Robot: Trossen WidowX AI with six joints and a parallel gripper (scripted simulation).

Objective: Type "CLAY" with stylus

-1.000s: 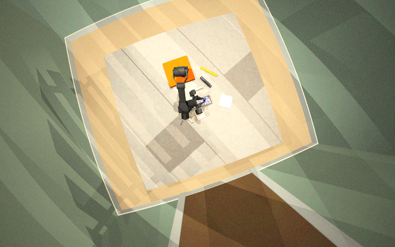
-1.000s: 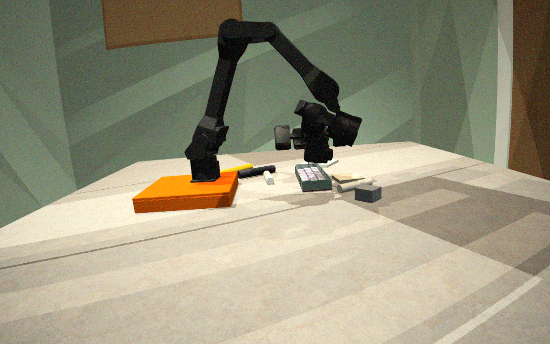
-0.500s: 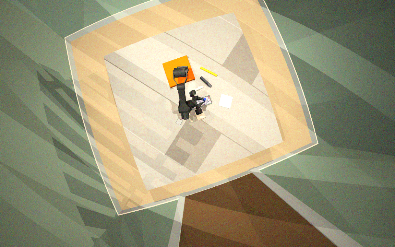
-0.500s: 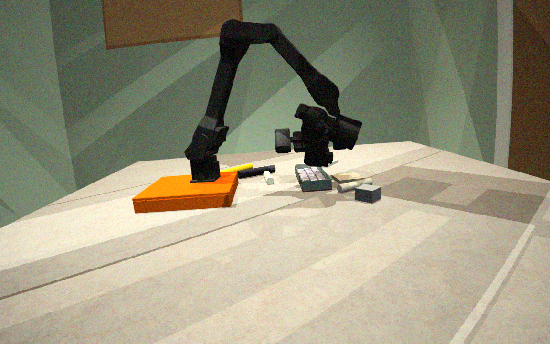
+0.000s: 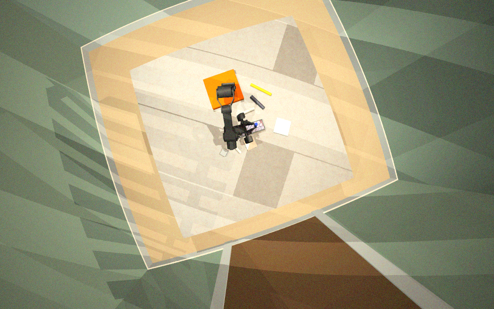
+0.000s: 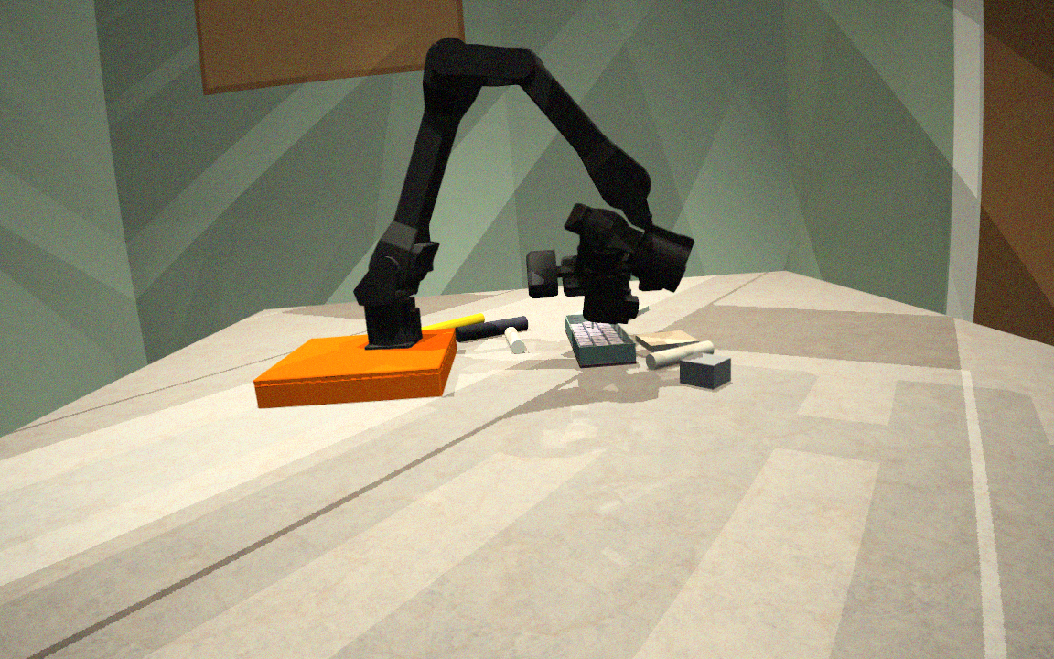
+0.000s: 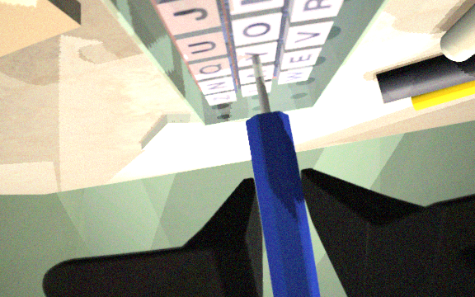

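The keyboard is a grey-green tray with rows of white and pink letter keys. My gripper is shut on the stylus, just above the keyboard. The stylus has a blue faceted body and a thin grey shaft that points down at the keys. In the wrist view its tip is at the Y key in the middle row, beside the O key. I cannot tell whether that key is pressed down. The L and A keys are partly hidden behind the shaft.
A black cylinder, a yellow rod and a short white cylinder lie on one side. A tan slab, a cream cylinder and a dark block lie opposite. A white square lies beyond the keyboard.
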